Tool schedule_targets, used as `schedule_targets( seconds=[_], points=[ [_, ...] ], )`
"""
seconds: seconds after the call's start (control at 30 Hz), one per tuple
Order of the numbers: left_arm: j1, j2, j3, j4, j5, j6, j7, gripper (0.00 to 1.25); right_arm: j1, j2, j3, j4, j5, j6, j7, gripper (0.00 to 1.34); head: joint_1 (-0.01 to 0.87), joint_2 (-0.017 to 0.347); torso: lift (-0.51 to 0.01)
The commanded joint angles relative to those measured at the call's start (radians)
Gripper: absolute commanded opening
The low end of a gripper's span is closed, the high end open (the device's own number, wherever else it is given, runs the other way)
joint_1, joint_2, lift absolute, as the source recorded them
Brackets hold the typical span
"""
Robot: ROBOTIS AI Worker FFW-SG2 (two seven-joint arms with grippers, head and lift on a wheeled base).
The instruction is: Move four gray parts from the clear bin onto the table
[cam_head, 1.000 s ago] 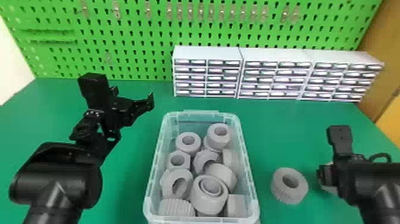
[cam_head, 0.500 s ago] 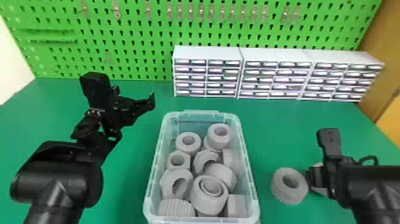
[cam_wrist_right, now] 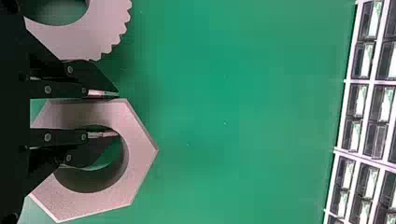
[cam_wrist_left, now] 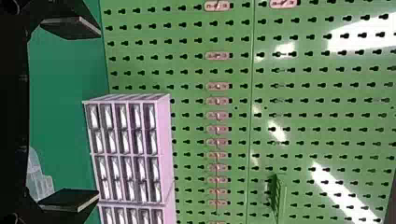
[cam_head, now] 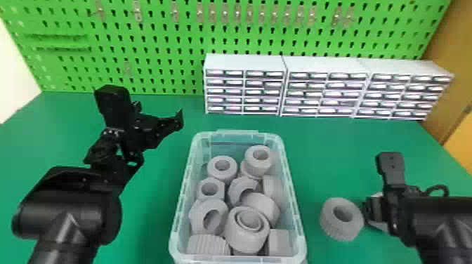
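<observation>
At the front centre of the table (cam_head: 351,151), bin (cam_head: 238,133). In the bin, parts (cam_head: 246,242) side by side and on top of one another, stacked at the back right. On the table right of the bin, apart from it, ring (cam_head: 332,226). Right of the ring and very near, right gripper (cam_head: 368,210), with a nut's (cam_wrist_right: 140,144) side between its fingers. Left of the bin, above the table and farther back, left gripper (cam_head: 158,114). Behind the bin and out to the right, drawers (cam_head: 321,93) in a row. Behind the drawers, pegboard (cam_head: 158,70). High on the pegboard, hooks (cam_head: 249,14).
</observation>
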Motion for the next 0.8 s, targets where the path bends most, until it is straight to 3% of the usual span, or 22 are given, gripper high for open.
schedule_targets(
  seconds=[0.0, 0.5, 0.77],
  points=[
    [0.000, 0.000, 0.001, 0.000, -0.001, 0.001, 0.000, 1.17, 0.002, 0.000, 0.002, 0.008, 0.000, -0.006, 0.000, 0.17, 0.686, 0.026, -0.050],
    [0.000, -0.002, 0.003, 0.000, -0.004, 0.003, -0.001, 1.17, 0.007, 0.002, -0.003, 0.026, -0.005, -0.018, 0.000, 0.19, 0.686, 0.026, -0.050],
    [-0.002, -0.003, 0.003, 0.000, -0.004, 0.003, -0.001, 1.17, 0.007, 0.005, -0.021, 0.034, -0.020, -0.018, 0.000, 0.48, 0.686, 0.026, -0.050]
  ],
)
